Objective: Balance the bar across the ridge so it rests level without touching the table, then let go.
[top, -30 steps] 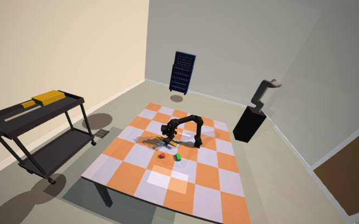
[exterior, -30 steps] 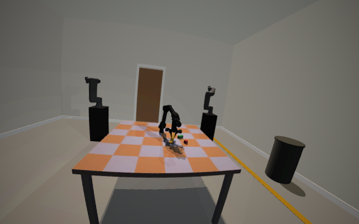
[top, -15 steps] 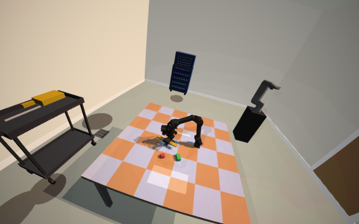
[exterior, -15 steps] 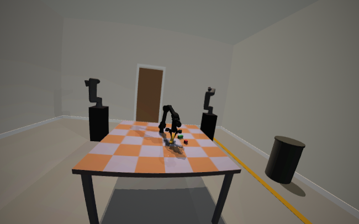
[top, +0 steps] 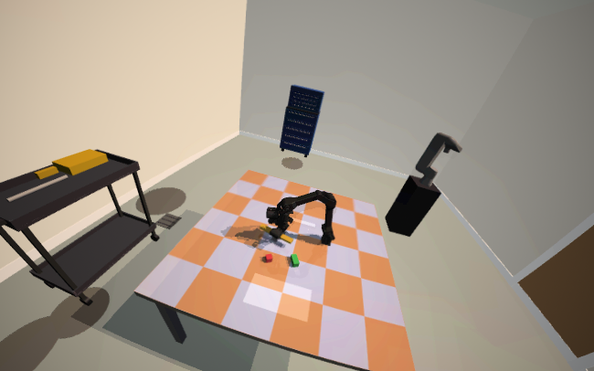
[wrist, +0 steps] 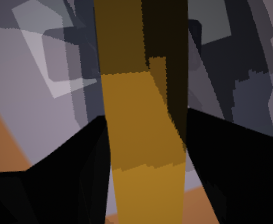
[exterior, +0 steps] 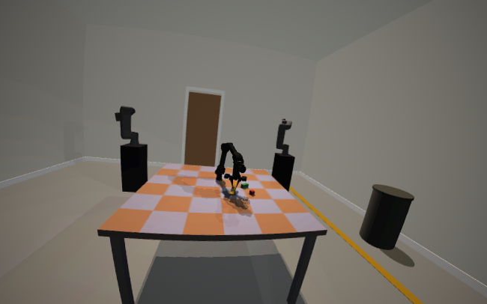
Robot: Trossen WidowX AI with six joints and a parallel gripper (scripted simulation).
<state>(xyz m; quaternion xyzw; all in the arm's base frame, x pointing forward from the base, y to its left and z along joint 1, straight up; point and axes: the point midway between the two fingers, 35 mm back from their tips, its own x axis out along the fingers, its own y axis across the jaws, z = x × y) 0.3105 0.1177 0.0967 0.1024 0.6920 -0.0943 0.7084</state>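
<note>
The yellow bar (top: 286, 238) (exterior: 232, 192) (wrist: 147, 192) is long and straight. My gripper (top: 278, 233) (exterior: 234, 188) (wrist: 144, 121) is shut on it near its middle, with a black finger against each side in the wrist view. Both ends of the bar stick out past the fingers in the top view. The bar is low over the table; whether it touches the table or is level is too small to tell. I cannot make out the ridge; the gripper, bar and shadows cover that area.
A red cube (top: 268, 258) (exterior: 252, 192) and a green block (top: 294, 259) (exterior: 244, 186) lie near the bar on the orange and white checkered table (top: 345, 285) (exterior: 204, 221). A cart (top: 55, 193) stands off the table's left side in the top view.
</note>
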